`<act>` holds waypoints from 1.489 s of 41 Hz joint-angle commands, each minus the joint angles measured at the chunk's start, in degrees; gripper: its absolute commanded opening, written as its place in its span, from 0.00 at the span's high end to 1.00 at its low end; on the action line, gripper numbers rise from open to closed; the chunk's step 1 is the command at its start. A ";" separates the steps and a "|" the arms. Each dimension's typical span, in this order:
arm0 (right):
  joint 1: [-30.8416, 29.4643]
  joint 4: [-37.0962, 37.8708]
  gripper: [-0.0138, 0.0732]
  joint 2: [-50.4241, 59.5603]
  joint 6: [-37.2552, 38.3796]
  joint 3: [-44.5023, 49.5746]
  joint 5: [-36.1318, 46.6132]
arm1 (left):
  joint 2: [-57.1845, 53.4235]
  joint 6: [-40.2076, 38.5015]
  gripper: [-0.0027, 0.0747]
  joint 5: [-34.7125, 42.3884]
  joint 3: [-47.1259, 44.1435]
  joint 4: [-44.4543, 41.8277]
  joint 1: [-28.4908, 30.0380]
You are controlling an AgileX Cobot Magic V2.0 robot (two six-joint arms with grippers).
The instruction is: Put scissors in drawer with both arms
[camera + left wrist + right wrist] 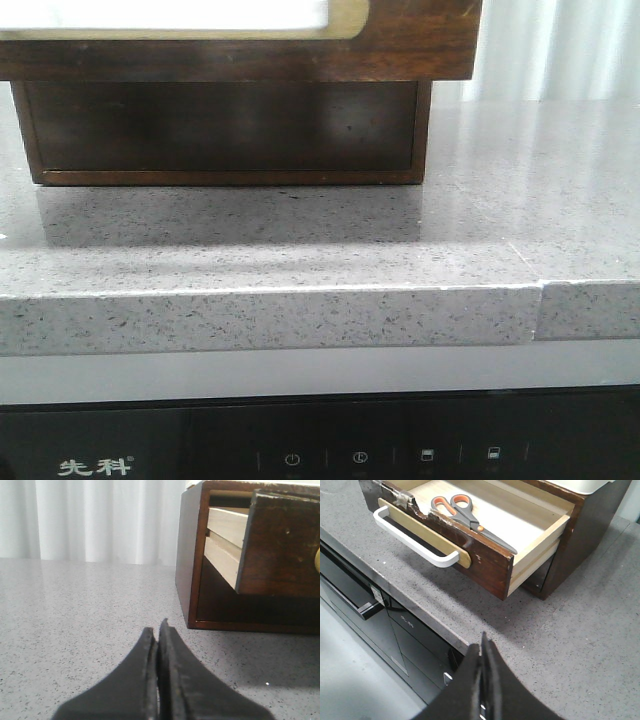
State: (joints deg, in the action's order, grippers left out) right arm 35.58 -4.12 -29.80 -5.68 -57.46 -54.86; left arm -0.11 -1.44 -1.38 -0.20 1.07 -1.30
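While the drawer [470, 540] stands pulled out of the cabinet [580, 535], the scissors [470, 517] lie flat on its pale wooden floor.

Both grippers hold nothing: the right gripper [483, 652] has its jaws pressed together, hanging above the grey counter [560, 630] well apart from the scissors, which lie in the drawer just behind its front with the white handle [410, 537]. From the left gripper [156, 632], also closed and low over the counter, only the drawer's side shows, so the scissors are hidden there.
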 commanded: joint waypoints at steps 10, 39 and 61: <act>-0.26 -0.38 0.98 -0.43 -0.12 -1.31 4.46 | -1.14 -0.65 0.99 4.87 -1.42 -0.04 0.16; -30.05 1.29 0.98 24.61 -0.30 40.75 47.03 | -1.03 -0.65 0.99 4.87 -1.42 -0.04 0.16; -33.14 1.23 0.98 31.38 -0.30 58.97 56.90 | -1.03 -0.65 0.99 4.87 -1.42 -0.04 0.16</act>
State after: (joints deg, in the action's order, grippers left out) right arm 2.76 -3.39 0.63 -5.68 1.46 -3.41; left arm -0.11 -1.45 -1.27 -0.20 1.07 -1.30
